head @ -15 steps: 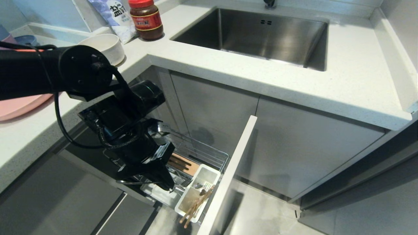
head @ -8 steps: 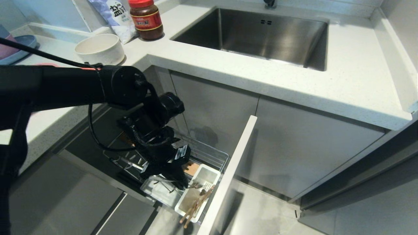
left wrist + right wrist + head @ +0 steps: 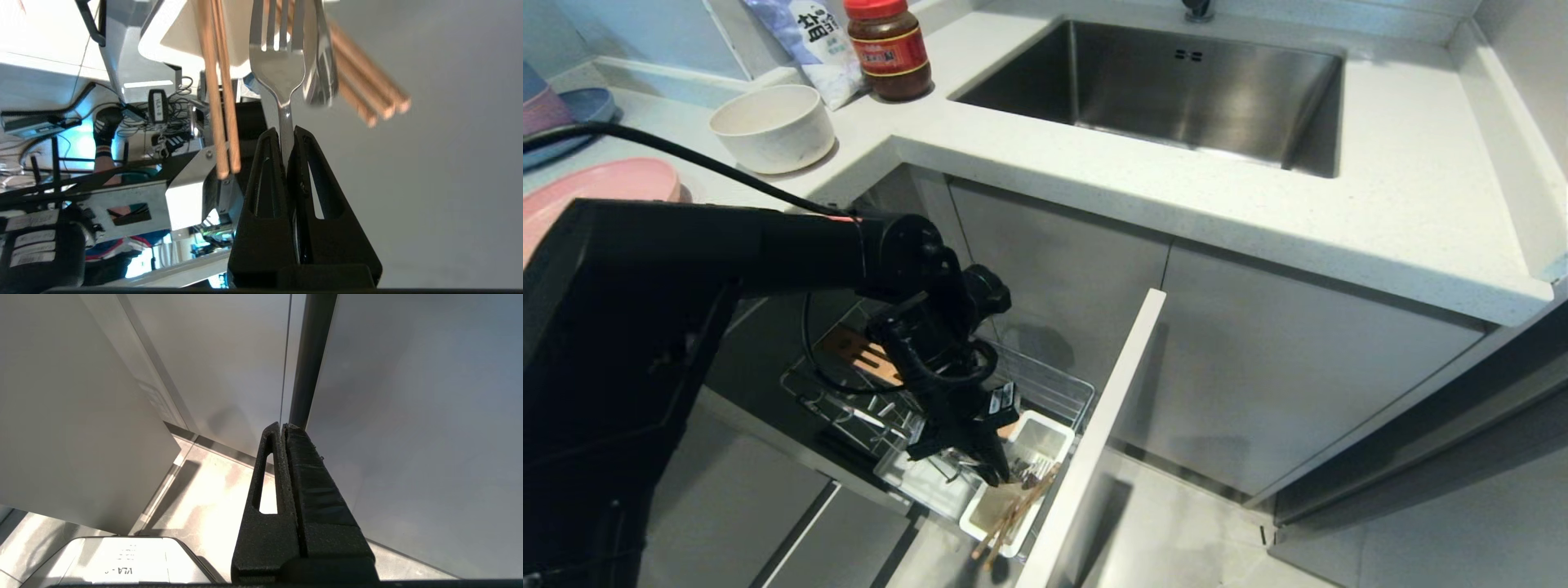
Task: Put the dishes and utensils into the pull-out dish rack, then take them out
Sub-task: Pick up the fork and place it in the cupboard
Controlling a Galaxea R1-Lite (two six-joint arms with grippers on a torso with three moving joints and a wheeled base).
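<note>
Left gripper (image 3: 287, 132): pinching the fork (image 3: 278, 73) by its handle, over the cutlery tray (image 3: 1013, 478) in the pulled-out dish rack (image 3: 1045, 388).
Chopsticks (image 3: 1013, 514): in the tray.
Right gripper (image 3: 283, 428): pressed together, parked beside cabinet panels.
Bowl (image 3: 772, 126): on the counter (image 3: 1094, 188).

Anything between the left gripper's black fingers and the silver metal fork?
Nothing. In the left wrist view the left gripper is shut directly on the silver metal fork, by its neck; light-wood chopsticks stand beside it.
</note>
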